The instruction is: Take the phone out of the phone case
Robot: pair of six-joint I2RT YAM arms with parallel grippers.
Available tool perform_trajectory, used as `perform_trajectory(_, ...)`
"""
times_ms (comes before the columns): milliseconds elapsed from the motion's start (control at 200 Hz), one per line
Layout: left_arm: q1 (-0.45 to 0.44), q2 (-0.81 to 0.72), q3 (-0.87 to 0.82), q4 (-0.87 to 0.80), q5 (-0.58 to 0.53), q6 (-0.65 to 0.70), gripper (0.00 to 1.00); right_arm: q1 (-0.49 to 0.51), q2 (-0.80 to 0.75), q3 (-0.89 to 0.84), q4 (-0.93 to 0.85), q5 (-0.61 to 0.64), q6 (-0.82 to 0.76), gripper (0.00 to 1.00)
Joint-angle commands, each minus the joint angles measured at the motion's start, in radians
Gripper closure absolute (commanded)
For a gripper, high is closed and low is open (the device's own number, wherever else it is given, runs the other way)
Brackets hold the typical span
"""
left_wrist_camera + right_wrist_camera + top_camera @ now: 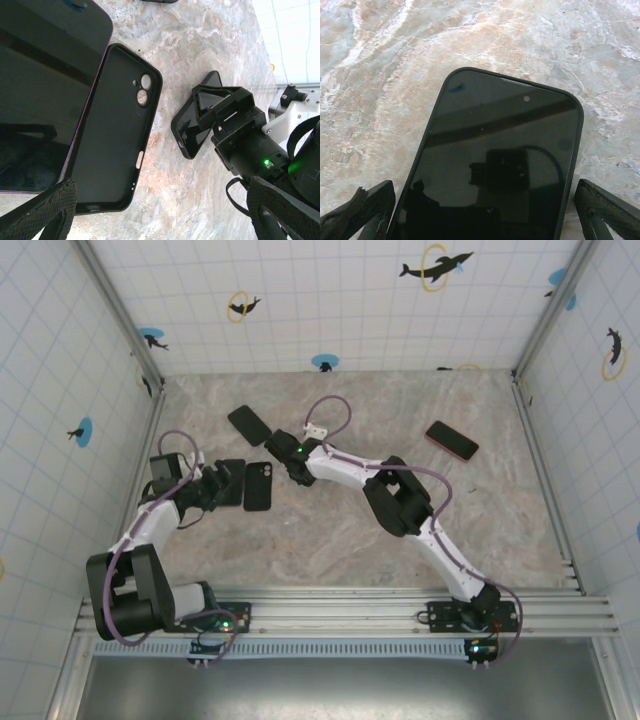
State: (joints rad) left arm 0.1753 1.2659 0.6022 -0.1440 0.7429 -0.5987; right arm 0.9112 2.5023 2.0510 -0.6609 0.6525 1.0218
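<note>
A: Right gripper [485, 186]?
B: Fingers spread, straddling the cased phone [500, 150] on the table [395, 60]; not clamped.
A: Left gripper [161, 186]?
B: Wide, holding nothing (empty case [112, 135] lies just beside bare phone [40, 100], ahead of it).

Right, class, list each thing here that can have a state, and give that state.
Empty case: flat, inside up, nothing in it.
Bare phone: out of a case, screen up, dark.
Cased phone: in black case, screen dark, between the fingers of the right gripper.
Red-edged phone: flat, untouched.
Far dark phone: flat, untouched.
Left gripper: open.
Right gripper: open.
</note>
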Motion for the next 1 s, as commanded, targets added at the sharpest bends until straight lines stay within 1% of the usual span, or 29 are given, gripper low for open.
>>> perform_trajectory(0, -0.007, 0.011, 0.035, -0.026, -0.005, 0.035, 0.10, 0.006, 0.060, 0.015, -0.093, -0.015, -0.018, 0.07)
perform_trajectory(50, -0.009, 0.013, 0.037, -0.026, -0.005, 0.035, 0.10, 0.006, 0.056, 0.015, -0.110, -0.030, -0.016, 0.07)
perform_trajectory(215, -0.018, 0.015, 0.040, -0.027, -0.007, 0.034, 0.10, 0.020, 0.014, -0.028, -0.130, -0.005, -0.015, 0.08)
perform_trajectory(340, -0.017, 0.015, 0.045, -0.032, -0.005, 0.040, 0.10, 0.001, -0.015, -0.074, -0.160, -0.016, 0.043, 0.09)
perform_trajectory(490, -0.020, 0.021, 0.048, -0.034, -0.002, 0.043, 0.10, 0.000, -0.056, -0.125, -0.132, -0.014, 0.030, 0.08)
perform_trajectory(606, -0.021, 0.020, 0.044, -0.033, 0.001, 0.046, 0.10, -0.006, -0.072, -0.142, -0.150, -0.005, 0.040, 0.08)
perform_trajectory(666, -0.022, 0.020, 0.044, -0.035, 0.001, 0.048, 0.10, -0.012, -0.087, -0.160, -0.154, -0.022, 0.054, 0.06)
perform_trajectory(806, -0.023, 0.024, 0.045, -0.035, 0.005, 0.049, 0.10, -0.007, -0.135, -0.215, -0.122, -0.037, 0.068, 0.02)
perform_trajectory(891, -0.024, 0.026, 0.047, -0.035, 0.005, 0.050, 0.10, -0.007, -0.160, -0.244, -0.081, -0.075, 0.075, 0.02)
perform_trajectory(991, -0.026, 0.029, 0.046, -0.035, 0.009, 0.051, 0.10, 0.002, -0.181, -0.270, -0.028, -0.110, 0.069, 0.05)
